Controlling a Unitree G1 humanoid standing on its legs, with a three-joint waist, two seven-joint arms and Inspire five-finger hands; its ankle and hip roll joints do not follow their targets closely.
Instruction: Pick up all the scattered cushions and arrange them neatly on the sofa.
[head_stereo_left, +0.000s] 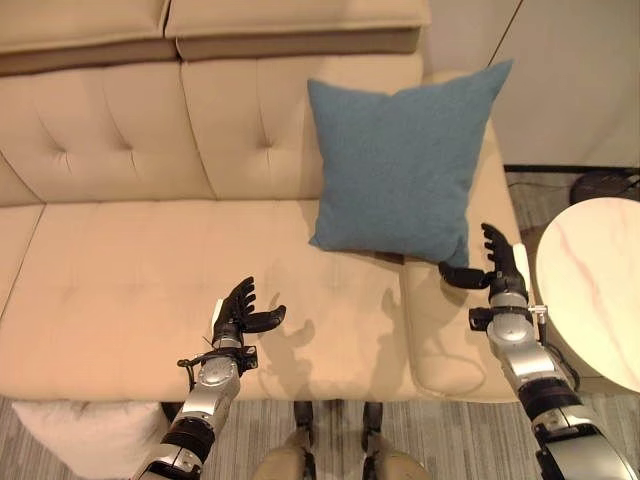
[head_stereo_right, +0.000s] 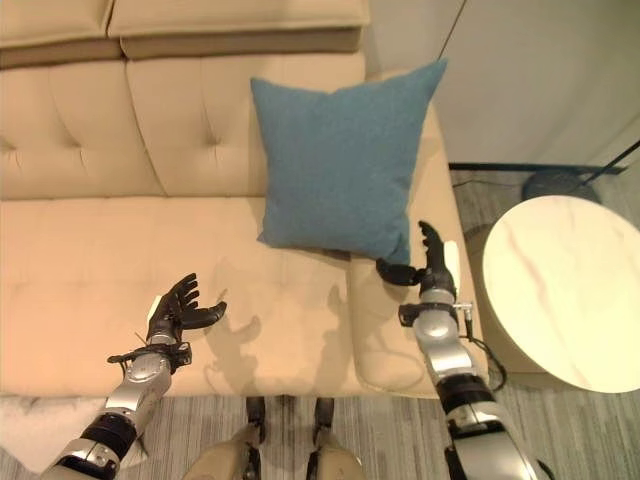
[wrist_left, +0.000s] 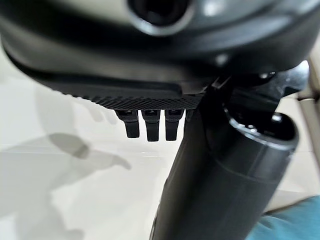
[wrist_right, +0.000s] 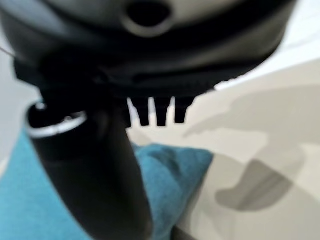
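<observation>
Leaning upright against the tufted backrest, a square blue fabric cushion stands on the seat of the beige upholstered sofa, at the sofa's right end, with its lower edge resting on the seat cushion. One upper corner of the blue cushion points toward the pale wall beside the sofa.

The right hand is positioned just beside the lower right corner of the blue cushion. Its fingers are extended and relaxed, and its thumb reaches toward the cushion corner; whether the thumb touches the fabric cannot be determined. In the right wrist view the fingers stand straight, with the blue cushion visible past them. The hand grasps nothing.

The left hand hovers over the bare middle of the sofa seat, well apart from the blue cushion. Its fingers are spread and released, holding nothing.

A round marble-patterned side table stands to the right of the sofa arm. A white soft cushion lies on the grey striped floor in front of the sofa, near the left arm.
</observation>
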